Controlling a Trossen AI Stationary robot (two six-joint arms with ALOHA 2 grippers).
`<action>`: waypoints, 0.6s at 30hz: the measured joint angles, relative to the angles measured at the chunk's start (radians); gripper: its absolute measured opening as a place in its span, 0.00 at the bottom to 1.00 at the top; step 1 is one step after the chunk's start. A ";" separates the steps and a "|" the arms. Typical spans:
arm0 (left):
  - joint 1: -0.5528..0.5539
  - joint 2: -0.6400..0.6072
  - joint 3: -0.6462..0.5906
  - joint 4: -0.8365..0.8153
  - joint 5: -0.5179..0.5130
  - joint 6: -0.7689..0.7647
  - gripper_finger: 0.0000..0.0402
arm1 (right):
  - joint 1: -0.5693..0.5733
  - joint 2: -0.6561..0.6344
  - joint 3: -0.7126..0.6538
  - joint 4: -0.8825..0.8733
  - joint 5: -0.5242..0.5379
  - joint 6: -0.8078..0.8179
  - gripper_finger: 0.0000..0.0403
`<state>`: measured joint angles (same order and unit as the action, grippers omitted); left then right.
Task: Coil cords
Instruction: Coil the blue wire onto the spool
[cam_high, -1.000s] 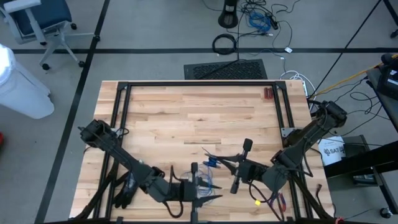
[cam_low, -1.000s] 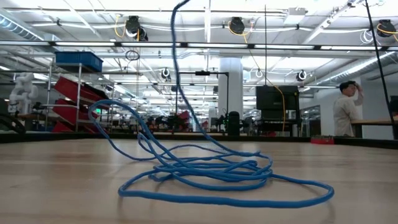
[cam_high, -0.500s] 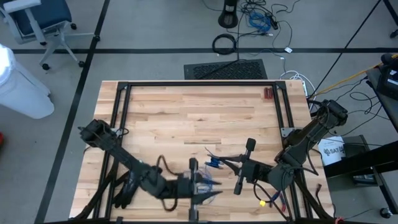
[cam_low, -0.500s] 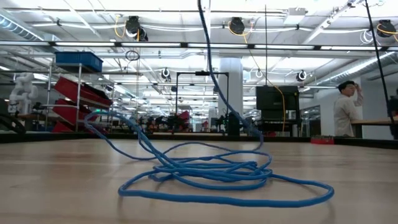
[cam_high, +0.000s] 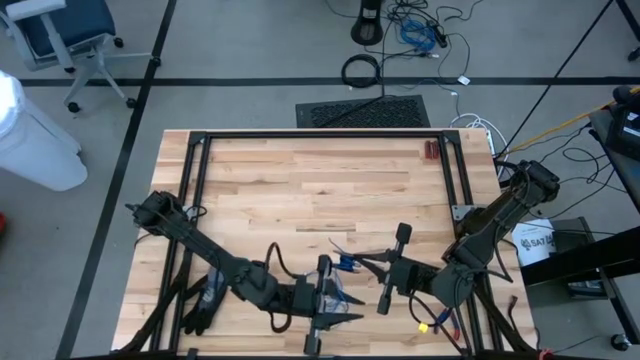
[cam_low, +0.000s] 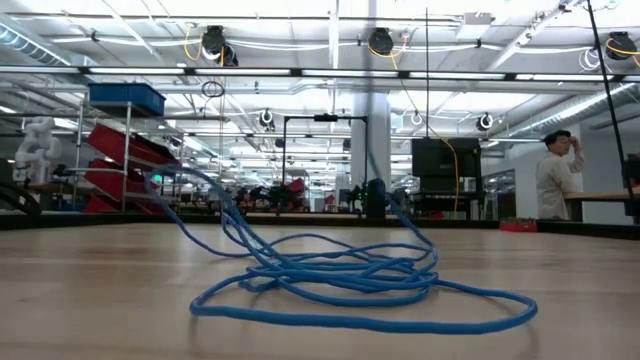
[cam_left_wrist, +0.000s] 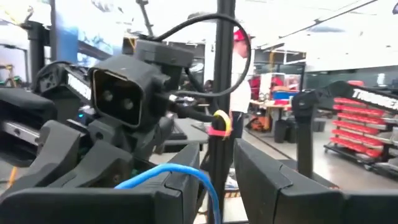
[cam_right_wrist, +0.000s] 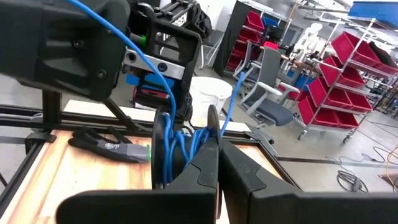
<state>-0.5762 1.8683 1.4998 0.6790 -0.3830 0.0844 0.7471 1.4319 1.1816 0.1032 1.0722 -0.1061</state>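
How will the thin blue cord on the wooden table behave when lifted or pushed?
Probably floppy: the thin blue cord lies in loose, uneven loops on the wooden table, and its raised strands sag. Likely light; a push would probably drag the heap, not roll it. Both the left claw and right claw are at it.

My two arms are dark, jointed and matte. A boxy black wrist camera (cam_left_wrist: 121, 93) trails black cables past a yellow-and-red tie (cam_left_wrist: 219, 123).
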 joint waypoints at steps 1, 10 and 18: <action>0.000 0.000 0.000 -0.004 0.002 0.000 0.26 | 0.000 0.000 0.000 0.000 -0.001 0.001 0.00; -0.007 0.000 0.000 -0.131 0.002 0.008 0.26 | 0.000 0.000 0.000 -0.005 -0.002 0.009 0.00; -0.006 0.001 0.000 -0.199 0.030 -0.058 0.47 | 0.000 0.000 0.000 -0.002 -0.005 0.043 0.00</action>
<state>-0.5824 1.8690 1.4998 0.4795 -0.3527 0.0261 0.7476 1.4322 1.1816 0.1015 1.0672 -0.0630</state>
